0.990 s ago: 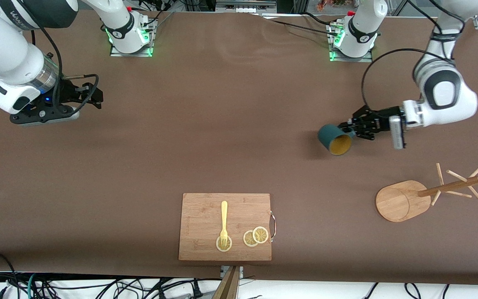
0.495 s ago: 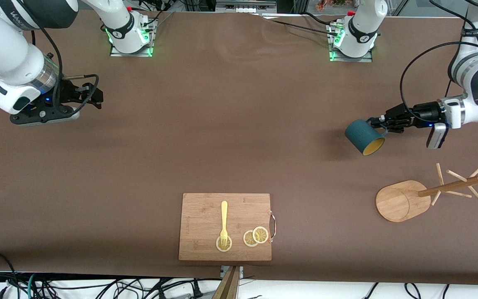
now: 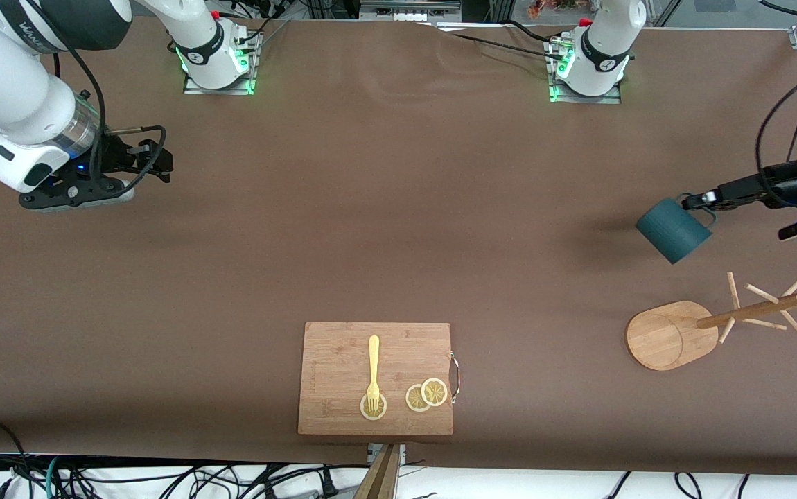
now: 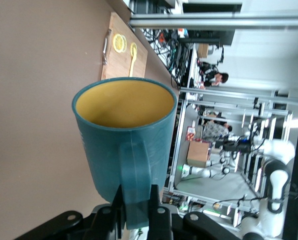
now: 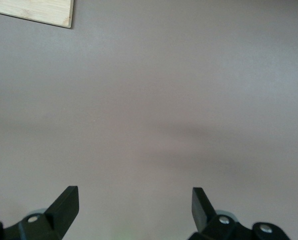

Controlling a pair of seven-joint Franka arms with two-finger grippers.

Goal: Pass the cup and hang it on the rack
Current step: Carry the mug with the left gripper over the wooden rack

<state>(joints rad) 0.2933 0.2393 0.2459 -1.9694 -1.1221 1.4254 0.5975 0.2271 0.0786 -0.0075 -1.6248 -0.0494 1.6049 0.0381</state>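
Observation:
The dark teal cup (image 3: 673,230) hangs tilted in the air over bare table toward the left arm's end. My left gripper (image 3: 696,199) is shut on its loop handle. In the left wrist view the cup (image 4: 124,125) shows its yellow-ochre inside, with the handle pinched in the left gripper (image 4: 135,192). The wooden rack (image 3: 662,336) stands on the table apart from the cup, its post (image 3: 752,312) and thin pegs free. My right gripper (image 3: 156,161) waits open over the right arm's end of the table, and in its wrist view the right gripper (image 5: 135,200) holds nothing.
A wooden cutting board (image 3: 375,378) with a metal handle lies near the front edge at mid table, carrying a yellow fork (image 3: 373,371) and lemon slices (image 3: 426,395). The board (image 4: 124,55) also shows in the left wrist view, and its corner (image 5: 34,10) in the right wrist view.
The left arm has carried the cup toward its own end of the table, closer to the rack. The cup has turned, hiding its yellow inside from the front camera. The right arm has stayed still.

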